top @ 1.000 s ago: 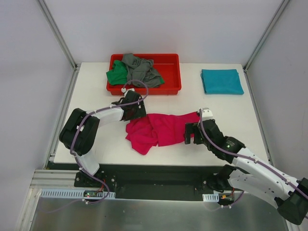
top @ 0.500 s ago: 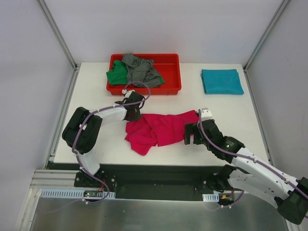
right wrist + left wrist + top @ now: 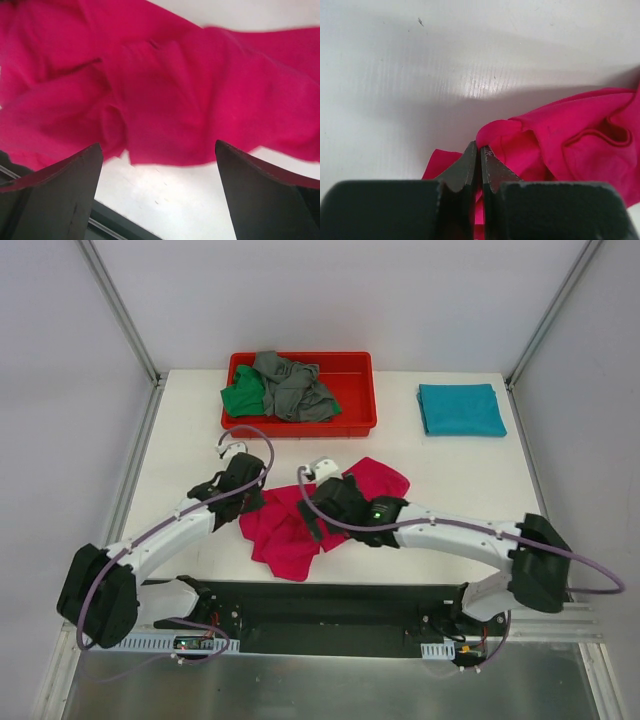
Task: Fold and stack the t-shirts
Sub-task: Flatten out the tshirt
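The crumpled magenta-pink t-shirt (image 3: pixel 285 540) lies on the tabletop (image 3: pixel 180 440) near its front edge, one fold pinched in the closed jaws of the left gripper (image 3: pixel 480 147), while the right gripper (image 3: pixel 157 150) hangs over its middle, jaws wide and empty.

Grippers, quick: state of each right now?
Left gripper: shut on the magenta-pink t-shirt.
Right gripper: open, holding nothing, over that shirt.
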